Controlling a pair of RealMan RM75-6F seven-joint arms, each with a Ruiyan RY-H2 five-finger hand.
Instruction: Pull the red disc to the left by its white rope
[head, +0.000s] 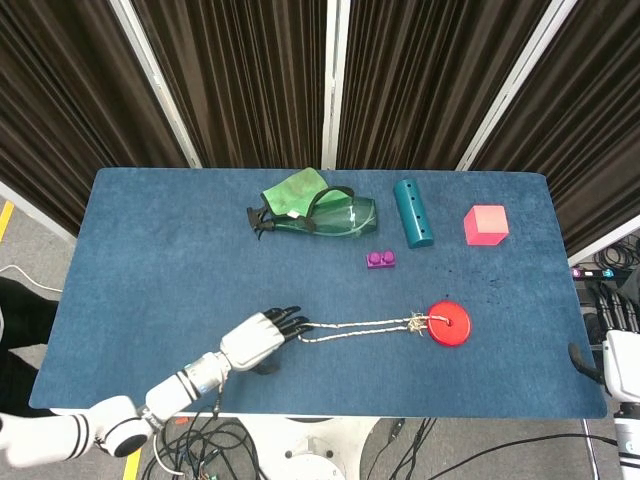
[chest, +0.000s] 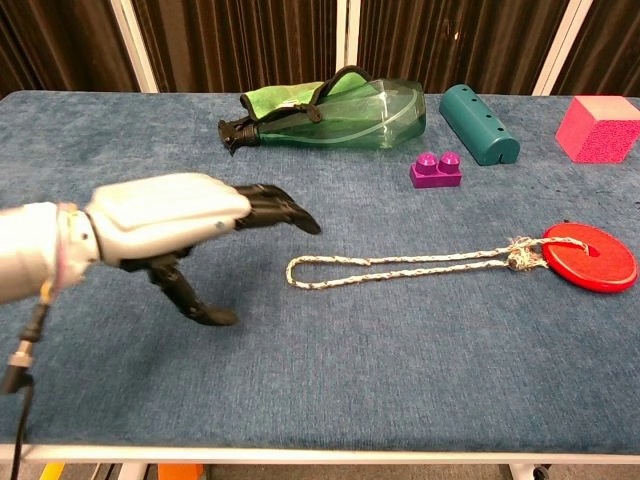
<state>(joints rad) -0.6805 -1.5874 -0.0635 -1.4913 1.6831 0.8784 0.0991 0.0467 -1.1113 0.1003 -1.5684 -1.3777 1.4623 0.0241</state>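
Observation:
The red disc (head: 448, 324) (chest: 590, 257) lies flat on the blue table at the right. Its white rope (head: 360, 326) (chest: 400, 266) runs leftward from a knot at the disc and ends in a loop near the table's middle. My left hand (head: 262, 338) (chest: 190, 220) hovers just left of that loop, open, fingers stretched toward the rope end and thumb hanging down. It holds nothing. My right hand (head: 622, 352) shows only at the far right edge of the head view, off the table, fingers apart.
At the back lie a green bottle (head: 320, 213) (chest: 335, 112) with a green cloth, a teal cylinder (head: 413, 212) (chest: 478, 123), a purple brick (head: 381, 260) (chest: 436, 169) and a pink cube (head: 486, 225) (chest: 600, 128). Bare blue table (head: 150, 260) stretches to the left.

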